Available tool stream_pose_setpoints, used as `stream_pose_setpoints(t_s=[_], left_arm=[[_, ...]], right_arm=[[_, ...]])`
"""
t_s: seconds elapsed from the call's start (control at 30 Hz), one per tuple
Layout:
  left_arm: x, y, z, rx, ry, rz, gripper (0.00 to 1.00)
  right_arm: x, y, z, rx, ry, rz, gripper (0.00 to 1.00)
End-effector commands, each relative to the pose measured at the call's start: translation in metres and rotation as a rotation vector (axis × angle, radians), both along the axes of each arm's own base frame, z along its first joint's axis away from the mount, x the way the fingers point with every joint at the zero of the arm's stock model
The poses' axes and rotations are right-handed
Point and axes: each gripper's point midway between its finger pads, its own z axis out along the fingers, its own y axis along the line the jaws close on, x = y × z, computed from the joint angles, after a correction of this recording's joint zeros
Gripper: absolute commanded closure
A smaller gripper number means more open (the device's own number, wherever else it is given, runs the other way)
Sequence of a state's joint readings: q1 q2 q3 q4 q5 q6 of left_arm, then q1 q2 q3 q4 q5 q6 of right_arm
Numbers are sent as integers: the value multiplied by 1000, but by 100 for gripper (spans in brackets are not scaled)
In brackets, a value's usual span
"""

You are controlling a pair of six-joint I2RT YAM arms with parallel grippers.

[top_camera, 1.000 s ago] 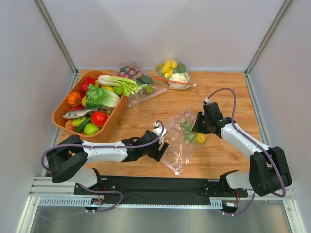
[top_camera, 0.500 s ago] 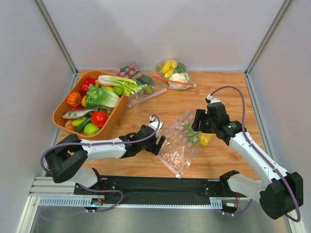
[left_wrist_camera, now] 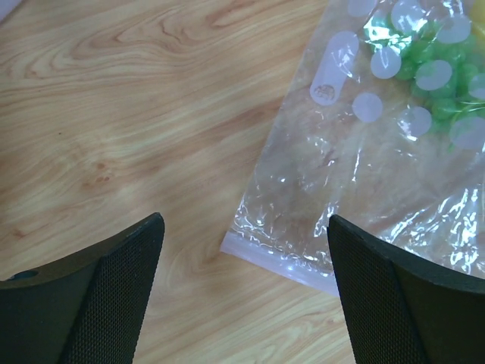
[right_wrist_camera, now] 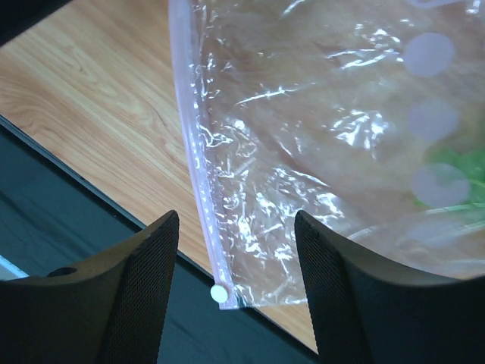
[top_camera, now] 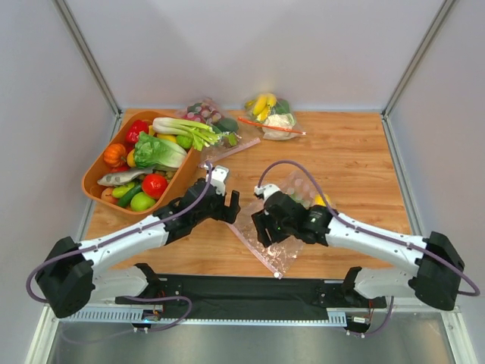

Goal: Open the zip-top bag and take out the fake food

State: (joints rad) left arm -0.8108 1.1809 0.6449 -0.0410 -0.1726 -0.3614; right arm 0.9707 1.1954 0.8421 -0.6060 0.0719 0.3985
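Jaws stand wide on my left gripper [top_camera: 229,206], nothing between them, just beside the zip-top bag [top_camera: 279,254], which lies flat on the table [top_camera: 348,152] between the two arms. My right gripper [top_camera: 259,226] hangs over the bag's near end, released too, with the pink zip strip [right_wrist_camera: 193,167] showing ungrasped between its fingers. I see green grapes [left_wrist_camera: 424,61] inside the bag.

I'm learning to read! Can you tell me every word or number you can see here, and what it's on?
No words or numbers can be read anywhere in these pictures.
The clear plastic zip-top bag with pale dots has a small grey mark printed on a long white patch, but it is too blurred to read.
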Motion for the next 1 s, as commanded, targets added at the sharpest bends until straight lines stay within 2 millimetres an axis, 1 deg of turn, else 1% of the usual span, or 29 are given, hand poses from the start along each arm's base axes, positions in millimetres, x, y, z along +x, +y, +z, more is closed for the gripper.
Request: stream_pose_setpoints(t_s=[0.0,0.03,0.07,0.1,0.13,0.17,0.2,0.33,0.4,0.57,0.6,0.7,0.77,0.8,0.83,0.9,0.93,0.97], left_arm=[[-12,6,3,-24,26,-7,5],[-14,9,2,-22,34,-3,5],[-16,10,0,-22,39,-2,5],[-18,10,3,-36,37,0,5],[-19,13,2,-31,42,6,5],[-20,14,1,-32,45,7,5],[-21,16,3,-41,42,13,5],[-24,21,4,-41,41,19,5],[-24,21,6,-43,37,18,4],[-24,23,4,-34,41,15,4],[-24,23,3,-30,43,14,4],[-25,24,3,-25,43,14,4],[-25,26,2,-23,44,16,4],[-25,26,4,-26,40,17,4],[-24,27,3,-24,40,20,4],[-25,27,4,-24,38,19,4],[-25,28,4,-21,36,18,4],[-25,29,5,-20,32,15,4]], right_arm=[[6,25,-7,-22,-86,21,36],[0,32,-11,-37,-99,49,36],[1,31,-21,-80,-110,45,36],[1,34,-24,-91,-127,49,36],[-4,38,-30,-109,-136,68,36],[-4,36,-39,-150,-149,69,36],[-9,39,-43,-167,-160,90,36],[-16,41,-52,-215,-188,111,36],[-16,40,-53,-235,-206,112,36],[-20,41,-67,-294,-211,134,37],[-22,41,-70,-305,-211,143,37],[-23,40,-74,-346,-222,146,39],[-22,40,-78,-365,-225,146,41],[-22,40,-79,-367,-222,148,44],[-22,40,-79,-365,-222,147,52],[-23,40,-79,-373,-220,151,63],[-22,39,-78,-374,-222,150,72],[-22,40,-76,-369,-222,151,76]])
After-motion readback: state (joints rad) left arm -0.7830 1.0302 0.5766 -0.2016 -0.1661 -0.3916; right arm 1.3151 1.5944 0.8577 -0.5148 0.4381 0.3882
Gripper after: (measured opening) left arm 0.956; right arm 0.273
